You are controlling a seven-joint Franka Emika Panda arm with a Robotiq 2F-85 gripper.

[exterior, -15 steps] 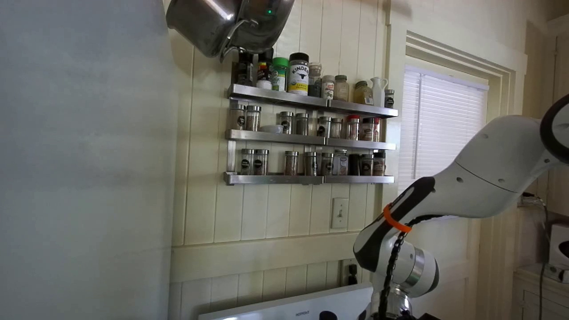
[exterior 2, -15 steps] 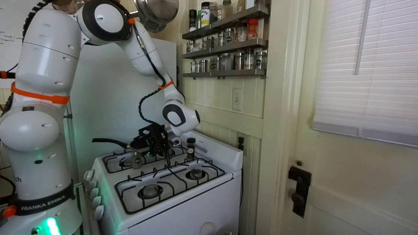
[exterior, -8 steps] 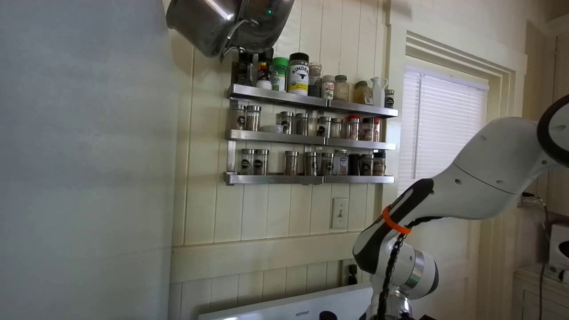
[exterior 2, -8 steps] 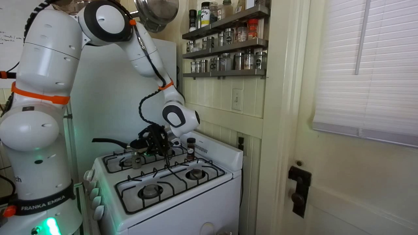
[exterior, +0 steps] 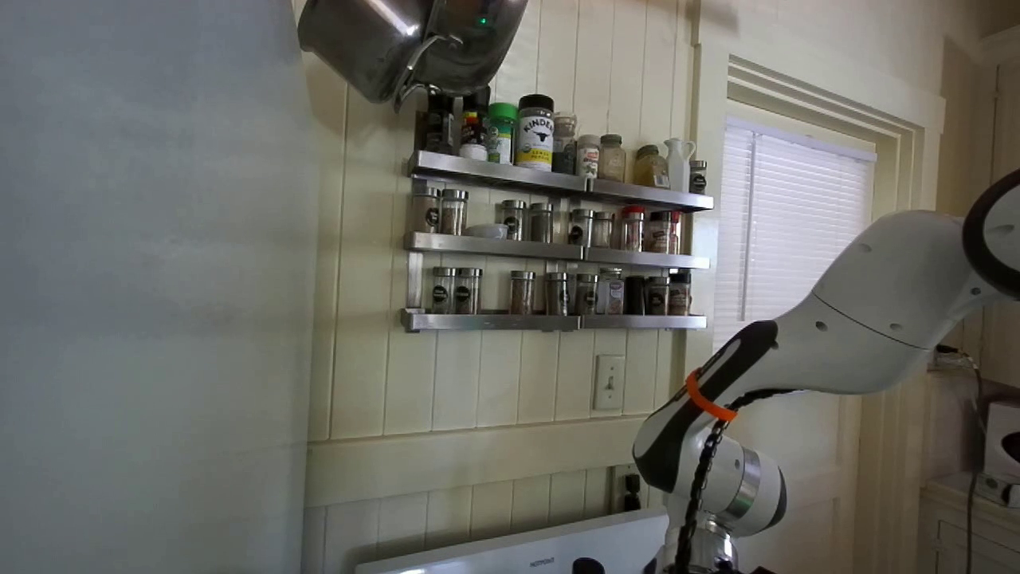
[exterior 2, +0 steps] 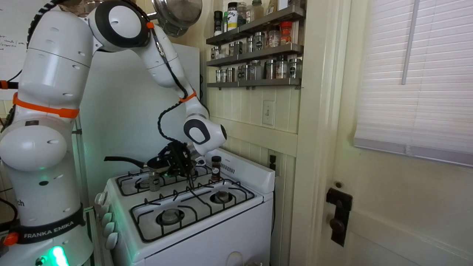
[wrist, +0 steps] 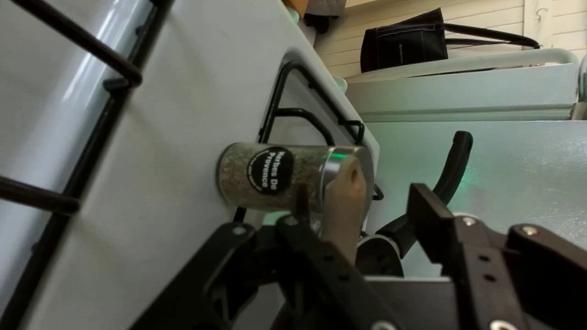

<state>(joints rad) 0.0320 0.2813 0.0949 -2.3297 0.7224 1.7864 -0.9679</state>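
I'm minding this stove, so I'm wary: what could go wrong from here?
The jaws look parted around the wooden-looking handle, so closing might push it askew. The Herbes De Provence jar shows right behind that handle in the wrist view; a sideways swing could topple it. The black pan handle juts out beyond and might get bumped.

A pale, wood-coloured handle (wrist: 343,206) with a hole in its rounded end overlaps, in the wrist view, the silver lid (wrist: 336,158) of a clear, herb-filled jar (wrist: 293,174) labelled "Herbes De Provence", standing upright on the stove (exterior 2: 221,229).
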